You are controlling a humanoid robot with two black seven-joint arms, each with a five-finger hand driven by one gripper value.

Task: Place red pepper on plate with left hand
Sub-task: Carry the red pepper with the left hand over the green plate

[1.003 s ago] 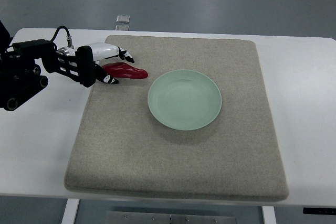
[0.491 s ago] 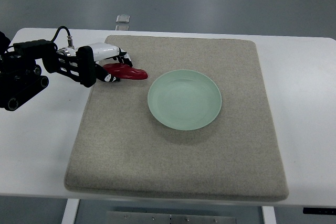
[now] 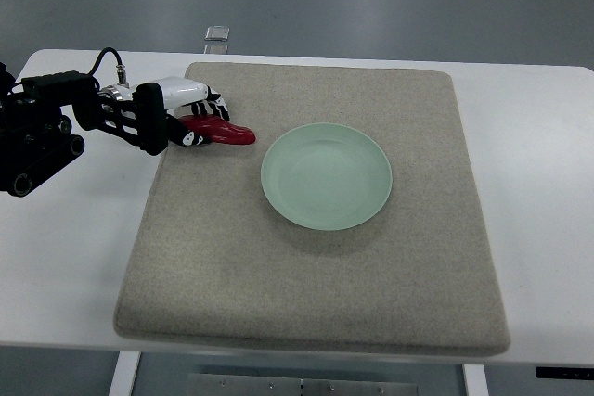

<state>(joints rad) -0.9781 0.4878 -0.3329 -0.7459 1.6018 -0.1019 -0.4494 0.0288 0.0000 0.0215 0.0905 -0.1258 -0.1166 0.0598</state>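
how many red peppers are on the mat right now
1. The single glossy red pepper lies at the grey felt mat's far left edge, in the left hand's fingers, left of the pale green round plate. None seems hidden.

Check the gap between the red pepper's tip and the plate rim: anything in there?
Nothing. In the top view only bare mat separates the red pepper from the plate. The left robot hand sits at the pepper's far end.

The pepper (image 3: 223,131) was glossy red, the plate (image 3: 326,176) pale green, the mat (image 3: 306,266) speckled beige, the table (image 3: 65,248) white, the left hand (image 3: 181,113) white and black.
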